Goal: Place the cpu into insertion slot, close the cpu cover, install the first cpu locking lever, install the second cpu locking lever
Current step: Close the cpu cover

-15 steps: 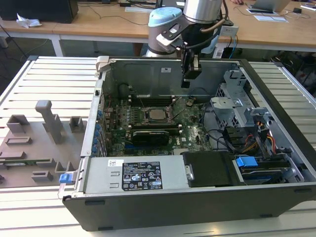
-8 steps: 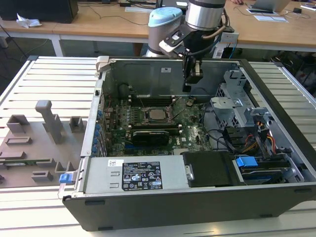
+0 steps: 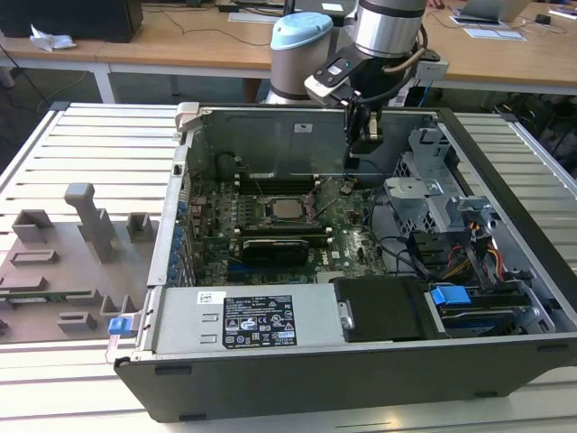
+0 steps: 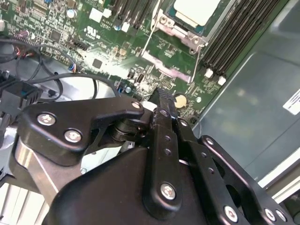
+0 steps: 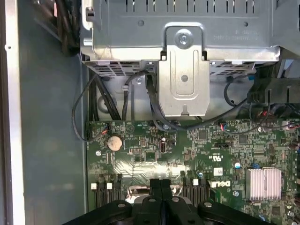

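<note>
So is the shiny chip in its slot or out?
In. The cpu lies flat inside the insertion slot, with its metal rim all around it.

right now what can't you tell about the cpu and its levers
- cpu: cut off by the picture edge in the second wrist view.
- cover: same view, partly cut off; fully down or not, unclear.
- levers: too small in the exterior view to tell if latched.

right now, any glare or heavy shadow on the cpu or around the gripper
In the exterior view the cpu sits evenly lit, no hard shadow; in the second wrist view its metal top glares pale, and the gripper is a dark mass; in the first wrist view the motherboard shows a soft sheen.
</note>
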Available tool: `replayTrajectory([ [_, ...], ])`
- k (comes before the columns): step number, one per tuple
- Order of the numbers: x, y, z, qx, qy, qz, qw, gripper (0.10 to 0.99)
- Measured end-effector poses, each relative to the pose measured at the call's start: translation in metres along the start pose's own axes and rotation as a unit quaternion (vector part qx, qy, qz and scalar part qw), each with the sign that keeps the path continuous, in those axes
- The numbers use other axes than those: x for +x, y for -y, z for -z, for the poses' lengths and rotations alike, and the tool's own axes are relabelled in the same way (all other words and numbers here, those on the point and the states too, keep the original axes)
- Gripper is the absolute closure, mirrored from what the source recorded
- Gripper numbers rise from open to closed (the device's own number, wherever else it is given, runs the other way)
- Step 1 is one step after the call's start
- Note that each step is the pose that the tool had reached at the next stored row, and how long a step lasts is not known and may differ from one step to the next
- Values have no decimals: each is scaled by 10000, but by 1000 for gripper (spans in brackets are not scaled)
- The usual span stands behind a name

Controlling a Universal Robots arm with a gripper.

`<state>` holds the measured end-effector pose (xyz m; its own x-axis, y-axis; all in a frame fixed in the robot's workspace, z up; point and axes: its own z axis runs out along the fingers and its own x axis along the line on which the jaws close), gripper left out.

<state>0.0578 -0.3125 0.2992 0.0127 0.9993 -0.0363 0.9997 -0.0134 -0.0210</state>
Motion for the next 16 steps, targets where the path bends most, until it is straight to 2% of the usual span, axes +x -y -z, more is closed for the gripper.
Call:
replayTrajectory([
  [6,1,-68,-8,0,0,0,10000,980],
  [10,2,-90,-20,0,0,0,10000,980],
  [16,4,-96,-82,0,0,0,10000,980],
])
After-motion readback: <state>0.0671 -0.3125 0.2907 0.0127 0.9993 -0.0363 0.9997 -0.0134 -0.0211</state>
